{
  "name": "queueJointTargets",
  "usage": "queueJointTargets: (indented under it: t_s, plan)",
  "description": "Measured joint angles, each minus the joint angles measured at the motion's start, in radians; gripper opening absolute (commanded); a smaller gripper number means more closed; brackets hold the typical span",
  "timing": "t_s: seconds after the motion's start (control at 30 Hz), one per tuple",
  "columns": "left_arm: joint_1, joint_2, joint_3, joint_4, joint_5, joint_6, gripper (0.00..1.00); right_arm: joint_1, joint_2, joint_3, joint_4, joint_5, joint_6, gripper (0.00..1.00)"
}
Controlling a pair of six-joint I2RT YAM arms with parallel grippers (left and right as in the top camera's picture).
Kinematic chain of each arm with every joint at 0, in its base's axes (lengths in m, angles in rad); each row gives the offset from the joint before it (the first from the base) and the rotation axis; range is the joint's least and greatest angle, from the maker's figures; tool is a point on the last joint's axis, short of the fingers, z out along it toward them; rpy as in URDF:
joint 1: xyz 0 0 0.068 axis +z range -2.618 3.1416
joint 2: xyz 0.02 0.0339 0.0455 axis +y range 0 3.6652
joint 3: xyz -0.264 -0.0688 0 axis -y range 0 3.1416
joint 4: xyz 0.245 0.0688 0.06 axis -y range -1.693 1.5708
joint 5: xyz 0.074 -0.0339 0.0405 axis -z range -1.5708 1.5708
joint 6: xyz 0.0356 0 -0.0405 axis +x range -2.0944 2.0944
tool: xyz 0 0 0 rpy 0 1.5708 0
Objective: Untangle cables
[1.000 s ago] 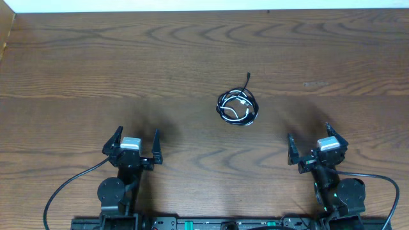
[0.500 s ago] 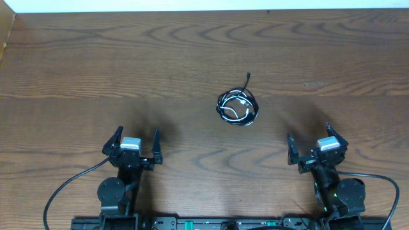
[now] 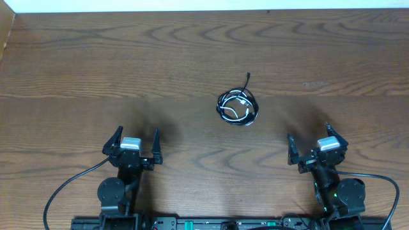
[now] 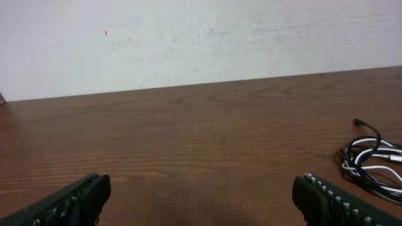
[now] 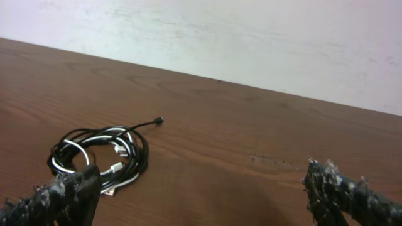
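The cables (image 3: 237,107) lie as one small coil of black and white cord on the wooden table, a black plug end sticking out toward the far side. The coil shows at the right edge of the left wrist view (image 4: 372,163) and at the left of the right wrist view (image 5: 99,155). My left gripper (image 3: 133,143) is open and empty near the front edge, well left of the coil. My right gripper (image 3: 311,144) is open and empty near the front edge, right of the coil. Both sets of fingers show wide apart in the wrist views, the left (image 4: 201,198) and the right (image 5: 201,194).
The wooden table (image 3: 96,70) ends at a white wall at the back (image 4: 201,37). Thin black arm wires trail from the grippers at the front left (image 3: 64,188) and front right (image 3: 377,179).
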Motion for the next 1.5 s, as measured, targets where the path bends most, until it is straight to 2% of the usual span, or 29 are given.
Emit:
queueJointTargets:
  t_s: [1.5]
  plan:
    - [0.000,0.000,0.001,0.000,0.002,0.000,0.98,0.000,0.000,0.000,0.052,0.000,-0.008,0.99]
